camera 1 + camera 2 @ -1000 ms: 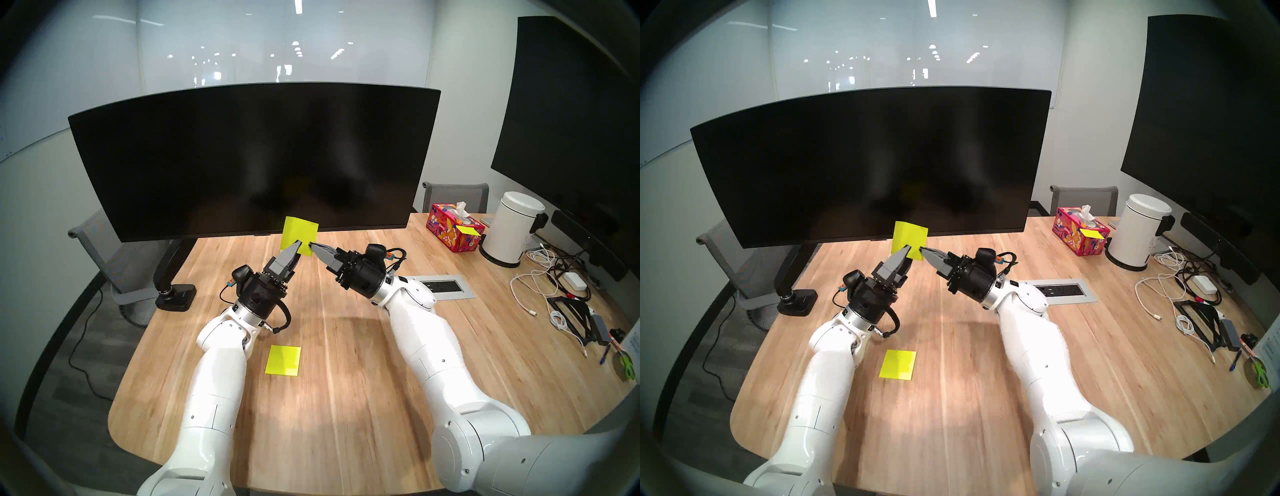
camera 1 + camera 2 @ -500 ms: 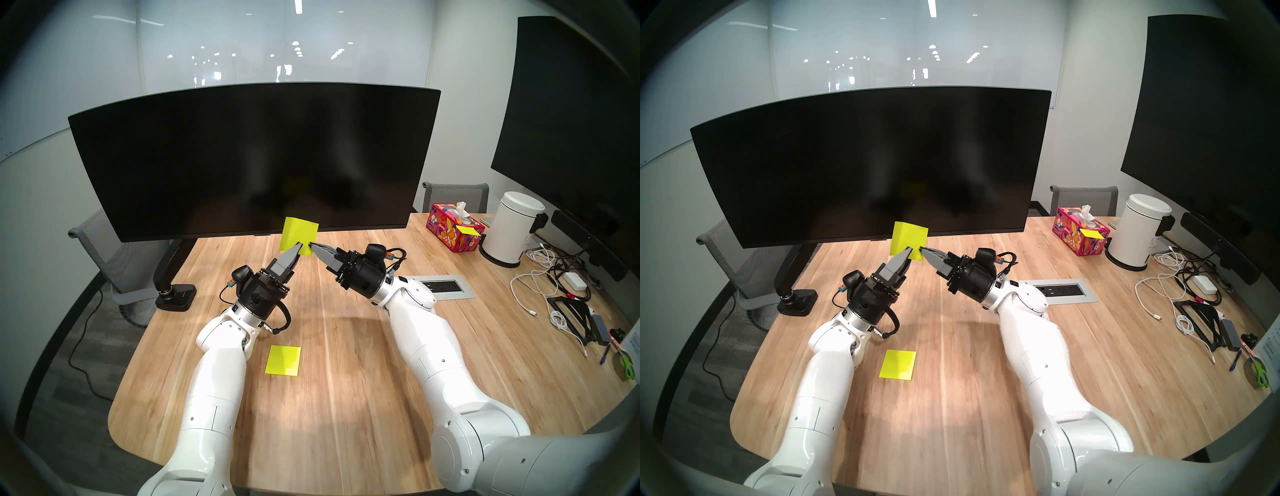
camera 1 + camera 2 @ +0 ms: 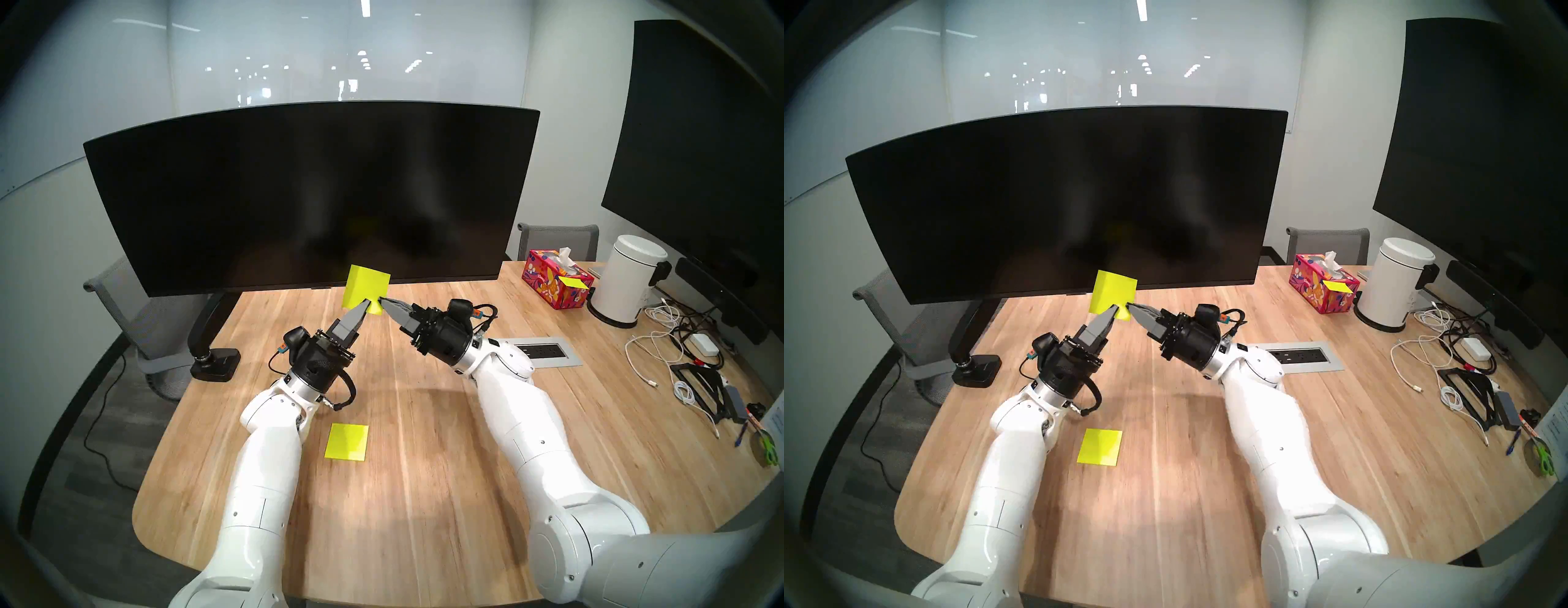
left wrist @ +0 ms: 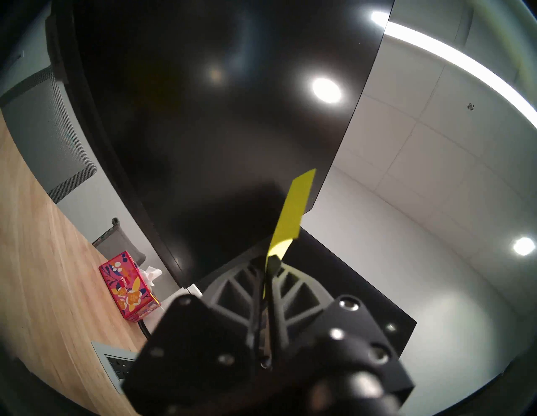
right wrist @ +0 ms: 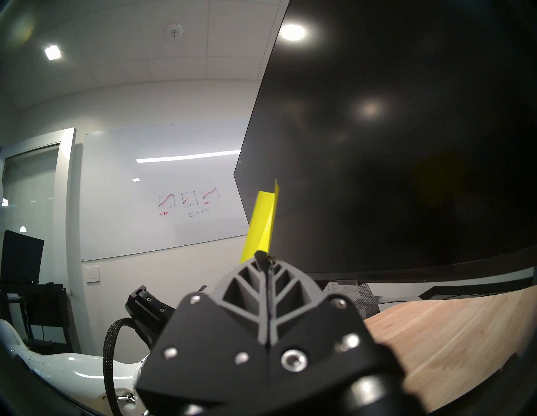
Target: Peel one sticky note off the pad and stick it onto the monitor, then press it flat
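Pincer on the left (image 3: 365, 304) is closing onto the sticky note's (image 3: 365, 283) lower edge, narrower than a second ago, while the right pincer (image 3: 382, 301) is staying clamped on its corner. Both are holding the note aloft before the monitor (image 3: 297, 191), suggesting a handover; the pad (image 3: 347, 441) is lying on the counter (image 3: 424, 467).

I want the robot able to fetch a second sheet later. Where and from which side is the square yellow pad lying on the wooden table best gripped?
The square yellow pad lies flat on the wooden table, so nothing can go under it. Probably come from straight above and pinch the top sheet at the free near edge, or clamp two opposite sides. The left gripper is nearer, but looks shut on the loose yellow-green sheet.
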Controlling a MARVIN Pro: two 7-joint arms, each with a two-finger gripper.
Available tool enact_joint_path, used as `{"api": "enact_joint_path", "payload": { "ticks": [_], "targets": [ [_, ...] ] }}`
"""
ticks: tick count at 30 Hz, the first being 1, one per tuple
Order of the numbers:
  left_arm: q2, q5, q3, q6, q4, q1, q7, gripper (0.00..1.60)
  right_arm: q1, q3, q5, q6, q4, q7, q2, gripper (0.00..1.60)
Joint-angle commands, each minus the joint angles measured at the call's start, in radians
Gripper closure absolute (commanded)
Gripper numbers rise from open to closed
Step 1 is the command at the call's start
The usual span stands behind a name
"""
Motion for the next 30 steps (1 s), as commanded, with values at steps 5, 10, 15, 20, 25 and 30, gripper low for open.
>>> {"api": "enact_joint_path", "payload": {
  "ticks": [5,10,15,20,25,30],
  "targets": [
    [-0.004,-0.007,0.000,0.003,-0.011,-0.006,-0.006,1.60,0.006,-0.003,-0.006,-0.013,-0.026,-0.010,-0.009,1.60],
    [-0.004,-0.009,0.000,0.004,-0.011,-0.005,-0.006,1.60,0.005,-0.001,0.000,-0.019,-0.025,-0.002,-0.010,1.60],
    [-0.004,-0.010,0.000,0.005,-0.010,-0.006,-0.007,1.60,0.003,0.002,0.005,-0.023,-0.028,0.011,-0.010,0.00],
    [-0.002,-0.010,0.000,0.007,-0.012,-0.007,-0.008,1.60,0.004,0.006,0.008,-0.022,-0.027,0.022,-0.010,0.00],
    [0.010,-0.004,0.004,0.010,-0.013,-0.013,-0.018,1.60,0.002,0.010,0.006,-0.015,-0.034,0.018,-0.012,0.00],
    [0.039,0.002,0.006,0.021,-0.016,-0.032,-0.033,1.60,0.000,0.015,0.004,-0.011,-0.038,0.019,-0.008,0.00]
  ]
}}
